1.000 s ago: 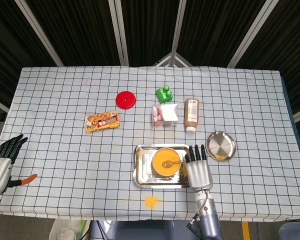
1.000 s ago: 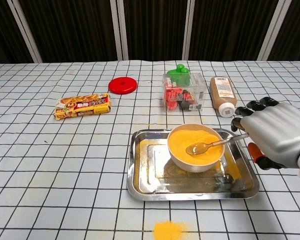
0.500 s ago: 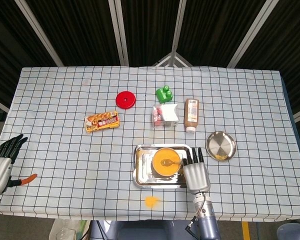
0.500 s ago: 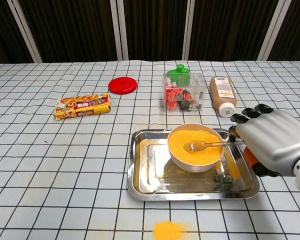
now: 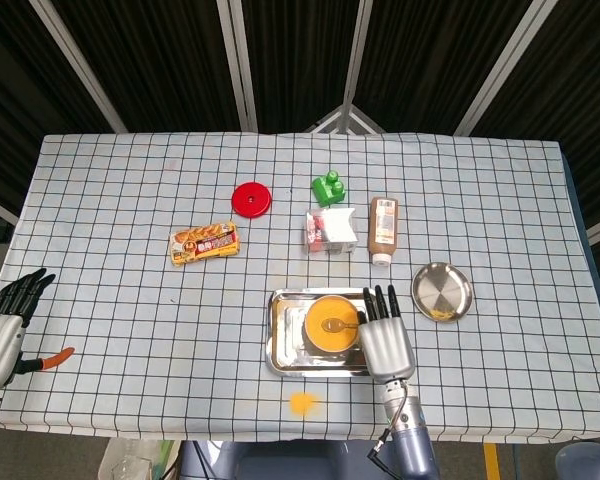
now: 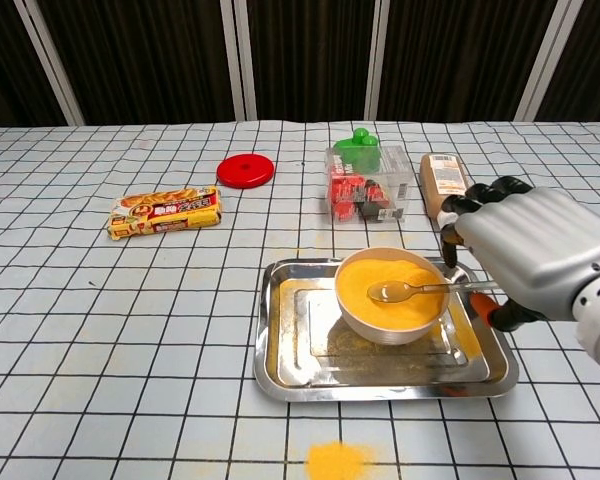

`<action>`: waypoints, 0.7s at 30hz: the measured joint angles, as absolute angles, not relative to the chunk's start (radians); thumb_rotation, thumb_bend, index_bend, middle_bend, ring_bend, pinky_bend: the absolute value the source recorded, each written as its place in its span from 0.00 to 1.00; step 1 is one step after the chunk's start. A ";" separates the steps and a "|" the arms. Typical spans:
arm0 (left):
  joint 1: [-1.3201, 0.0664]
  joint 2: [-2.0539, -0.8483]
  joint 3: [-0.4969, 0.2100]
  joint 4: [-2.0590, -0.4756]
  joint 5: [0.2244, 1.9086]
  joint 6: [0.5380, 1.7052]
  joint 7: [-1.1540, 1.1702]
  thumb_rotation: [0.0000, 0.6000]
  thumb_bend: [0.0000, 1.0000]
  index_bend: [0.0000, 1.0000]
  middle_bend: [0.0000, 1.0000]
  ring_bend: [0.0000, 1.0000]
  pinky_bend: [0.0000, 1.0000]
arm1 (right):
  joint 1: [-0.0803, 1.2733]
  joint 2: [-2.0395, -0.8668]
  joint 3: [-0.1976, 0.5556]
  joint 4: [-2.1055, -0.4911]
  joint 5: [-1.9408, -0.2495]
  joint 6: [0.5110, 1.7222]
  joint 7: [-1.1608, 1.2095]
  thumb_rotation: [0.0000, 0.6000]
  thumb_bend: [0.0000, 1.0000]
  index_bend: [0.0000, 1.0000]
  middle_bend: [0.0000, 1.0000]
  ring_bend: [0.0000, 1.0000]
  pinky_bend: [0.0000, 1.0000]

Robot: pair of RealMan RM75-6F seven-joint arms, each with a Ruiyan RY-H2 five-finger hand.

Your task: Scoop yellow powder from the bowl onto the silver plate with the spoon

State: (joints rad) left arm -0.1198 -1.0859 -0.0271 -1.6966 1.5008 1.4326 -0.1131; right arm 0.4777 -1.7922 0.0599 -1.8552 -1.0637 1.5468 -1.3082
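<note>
While its fingers close around the handle, the right hand holds the spoon level over the bowl of yellow powder, the spoon's scoop resting just above the heap. That bowl sits in a steel tray near the front edge of the checked tablecloth. Just right of the tray lies the silver plate, a little powder at its rim. At the front left corner, the left hand rests with fingers spread, holding nothing. A spill of powder marks the cloth in front of the tray.
</note>
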 measured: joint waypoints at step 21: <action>-0.121 -1.084 -0.026 -1.699 1.499 1.426 -0.110 1.00 0.00 0.00 0.00 0.00 0.00 | 0.499 -1.818 0.102 -1.805 -0.992 1.535 -1.342 1.00 0.47 0.48 0.12 0.00 0.00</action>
